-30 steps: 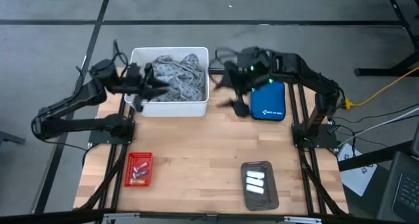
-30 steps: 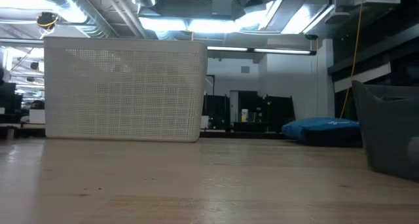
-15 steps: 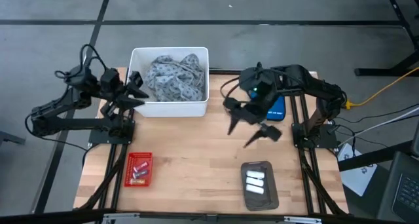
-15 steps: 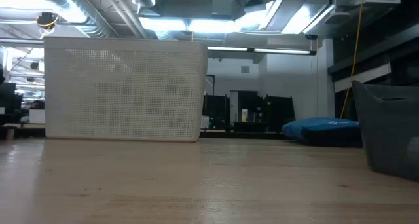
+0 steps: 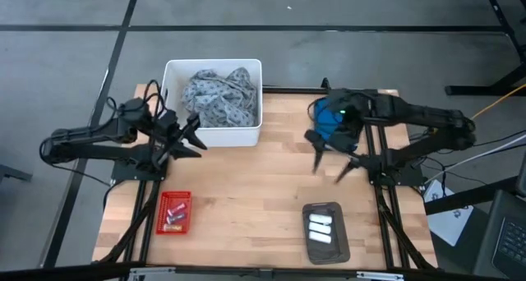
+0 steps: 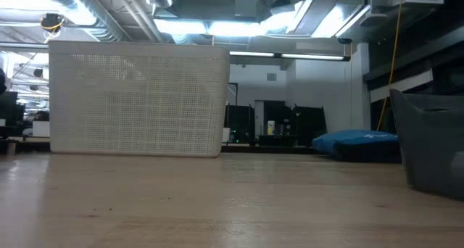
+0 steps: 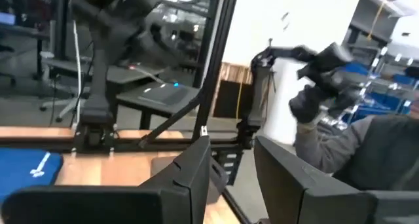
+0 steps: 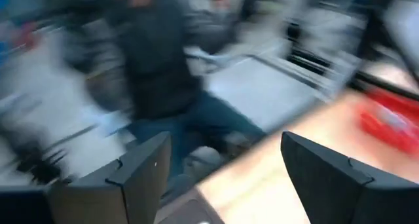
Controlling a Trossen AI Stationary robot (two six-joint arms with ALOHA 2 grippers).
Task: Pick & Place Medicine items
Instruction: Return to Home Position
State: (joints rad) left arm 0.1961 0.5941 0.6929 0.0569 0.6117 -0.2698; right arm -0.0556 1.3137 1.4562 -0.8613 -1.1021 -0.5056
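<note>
Wooden table is sitting in a workshop with a grey floor, and both arms are hanging over its far half. Left gripper is hovering just in front of the white bin, near the bin's left front corner, with its fingers splayed apart and nothing between them. Right gripper is hovering above bare wood on the table's right side, between the far edge and the grey tray, fingers spread wide and carrying nothing. Its wrist view is showing two dark fingers well apart, heavily blurred.

Grey patterned cloth is lying bunched inside the white bin at the far end of the table. Red mesh basket is sitting near the front left edge, and the medicine items are lying in it; too small to count. White packets are lying side by side in the grey tray near the front right.

From table height, the blue pouch is lying flat at the far right, well apart from the white bin, with the tray's wall looming at the right edge. No arm is showing in that low view.

Beyond the table, a person in a grey top is sitting or standing close by.
</note>
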